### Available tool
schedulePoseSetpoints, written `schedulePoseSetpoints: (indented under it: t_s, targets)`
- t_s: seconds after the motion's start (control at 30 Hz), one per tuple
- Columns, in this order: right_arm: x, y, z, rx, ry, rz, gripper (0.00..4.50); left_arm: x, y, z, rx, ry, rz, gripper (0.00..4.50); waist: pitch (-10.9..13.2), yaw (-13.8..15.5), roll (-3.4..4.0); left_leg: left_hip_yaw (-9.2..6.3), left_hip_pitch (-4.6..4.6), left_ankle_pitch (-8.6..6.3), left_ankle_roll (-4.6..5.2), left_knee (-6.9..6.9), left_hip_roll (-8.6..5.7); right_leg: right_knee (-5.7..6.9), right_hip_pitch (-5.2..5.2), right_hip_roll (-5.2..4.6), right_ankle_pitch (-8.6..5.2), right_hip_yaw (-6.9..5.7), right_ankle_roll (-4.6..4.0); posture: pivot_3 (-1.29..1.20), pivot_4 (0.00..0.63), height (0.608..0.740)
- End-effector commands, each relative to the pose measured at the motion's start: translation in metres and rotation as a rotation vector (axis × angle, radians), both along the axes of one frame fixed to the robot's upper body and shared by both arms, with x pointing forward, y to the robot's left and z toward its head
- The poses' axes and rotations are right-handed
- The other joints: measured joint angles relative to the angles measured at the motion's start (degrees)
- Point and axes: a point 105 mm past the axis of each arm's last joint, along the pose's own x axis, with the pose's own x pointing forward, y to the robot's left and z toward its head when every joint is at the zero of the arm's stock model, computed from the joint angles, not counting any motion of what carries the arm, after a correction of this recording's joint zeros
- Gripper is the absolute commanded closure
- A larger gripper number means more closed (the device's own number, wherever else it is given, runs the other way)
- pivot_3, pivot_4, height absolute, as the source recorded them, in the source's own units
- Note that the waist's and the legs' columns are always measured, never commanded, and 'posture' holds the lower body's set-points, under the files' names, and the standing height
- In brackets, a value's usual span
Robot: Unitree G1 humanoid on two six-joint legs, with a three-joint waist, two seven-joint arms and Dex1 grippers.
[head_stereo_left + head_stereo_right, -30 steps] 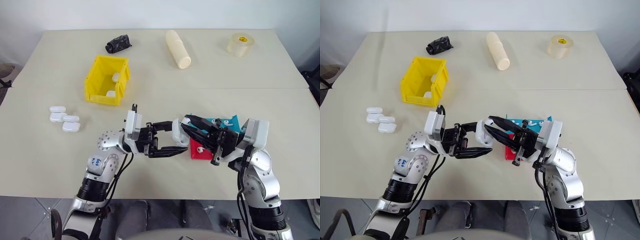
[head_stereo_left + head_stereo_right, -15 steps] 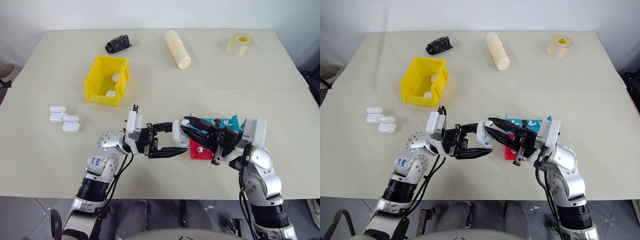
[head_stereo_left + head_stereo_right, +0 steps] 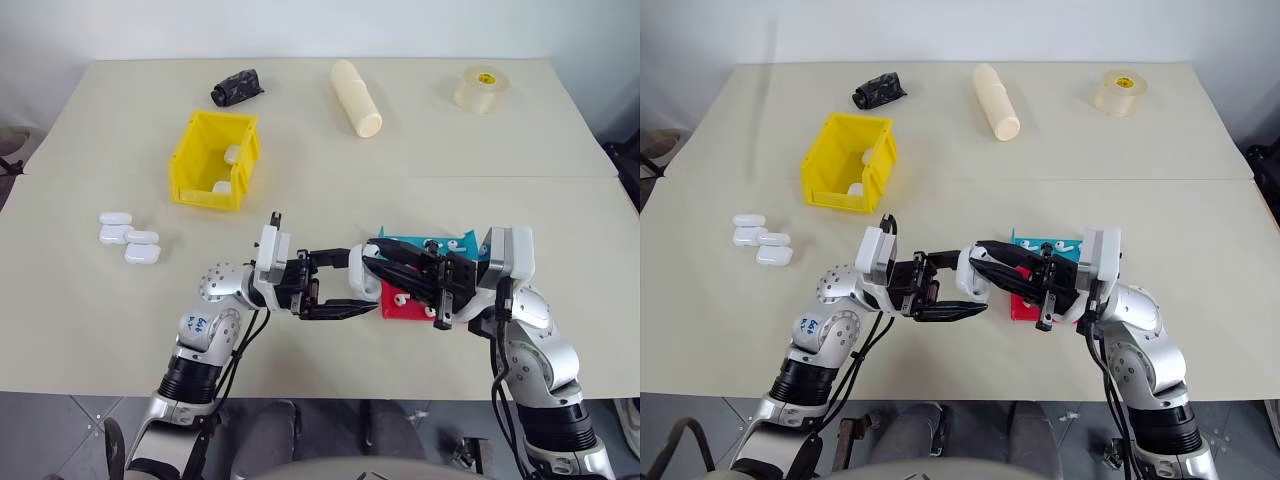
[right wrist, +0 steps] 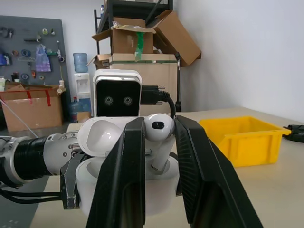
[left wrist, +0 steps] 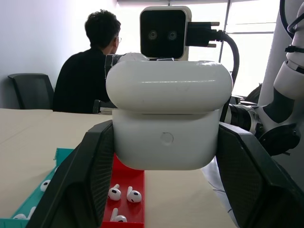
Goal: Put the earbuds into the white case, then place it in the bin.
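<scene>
Right hand (image 4: 159, 156) covers earbud (image 4: 157, 128) stem, apparently entering white case (image 5: 167, 118).

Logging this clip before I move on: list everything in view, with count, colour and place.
bin: one, yellow, left-centre; two white cases inside
spare cases: two, white, table's left
white case: one, lid open, held mid-air
earbud: one, white, held over the case
red tray: one, earbuds inside, under the pincers
blue tray: one, earbuds inside, behind the red
cylinder: one, cream, far centre
tape roll: one, clear, far right
bundle: one, black, far left
person: one, dark top, background
left pincer: grips case
right pincer: grips earbud
</scene>
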Motion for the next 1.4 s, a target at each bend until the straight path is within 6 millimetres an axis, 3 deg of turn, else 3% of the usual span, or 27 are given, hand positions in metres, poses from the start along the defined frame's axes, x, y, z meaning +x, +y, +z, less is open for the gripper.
schedulePoseSetpoints:
  t_s: [0.03,0.4,0.73,0.93,1.03,1.2,1.27,1.4]
  targets:
    - [-0.011,0.012,-0.017,-0.078,0.078,0.099,3.57,-0.012,-0.010,0.035,-0.106,-0.148,-0.053,1.71,0.0,0.0,0.00,0.00,0.00,0.00,0.00,0.00,0.00,0.00,0.00,0.00,0.00,0.00,0.00,0.00,0.150,0.740]
    - [-0.005,0.007,-0.012,-0.081,0.049,0.069,0.09,-0.012,-0.008,0.034,-0.104,-0.153,-0.037,1.71,0.0,0.0,-0.01,0.00,-0.02,0.00,0.00,0.00,0.00,-0.03,0.00,0.01,0.00,-0.01,0.00,0.00,0.150,0.740]
    - [-0.011,-0.034,0.000,-0.166,0.008,-0.044,0.04,-0.003,0.015,0.006,-0.008,-0.109,0.074,1.71,0.0,0.1,-0.01,0.00,-0.05,-0.01,0.01,-0.09,0.00,-0.19,0.01,-0.01,0.00,-0.02,0.01,0.00,0.150,0.740]
    - [-0.010,-0.089,-0.013,-0.343,0.003,-0.211,0.04,-0.005,0.030,-0.011,0.043,-0.106,0.135,1.71,0.0,0.2,-0.01,0.01,-0.05,-0.02,0.03,-0.10,0.00,-0.24,0.04,-0.01,0.00,-0.03,0.01,0.00,0.150,0.740]
    - [-0.006,-0.126,-0.020,-0.431,0.011,-0.315,0.04,-0.006,0.033,-0.014,0.048,-0.104,0.155,1.71,0.0,0.3,-0.02,0.04,-0.04,-0.02,0.04,-0.08,-0.01,-0.25,0.09,-0.01,0.02,-0.03,0.03,0.00,0.150,0.740]
    - [-0.002,-0.170,-0.039,-0.555,0.102,-0.409,0.04,-0.003,0.031,-0.016,0.052,-0.112,0.193,1.71,0.0,0.2,-0.02,0.05,-0.01,-0.02,0.05,-0.08,0.02,-0.25,0.11,0.00,0.02,-0.04,0.04,0.00,0.150,0.740]
    - [-0.001,-0.178,-0.044,-0.579,0.128,-0.427,0.04,-0.002,0.029,-0.015,0.049,-0.116,0.204,1.71,0.0,0.2,-0.02,0.09,0.00,-0.02,0.05,-0.08,0.02,-0.25,0.10,0.00,0.02,-0.03,0.04,0.00,0.150,0.740]
    - [0.013,-0.173,-0.038,-0.614,0.084,-0.455,0.04,-0.001,0.029,-0.014,0.038,-0.121,0.222,1.71,0.0,-0.1,-0.01,0.14,0.01,-0.01,0.04,-0.08,0.06,-0.24,0.09,0.01,0.02,-0.01,0.04,0.00,0.150,0.740]
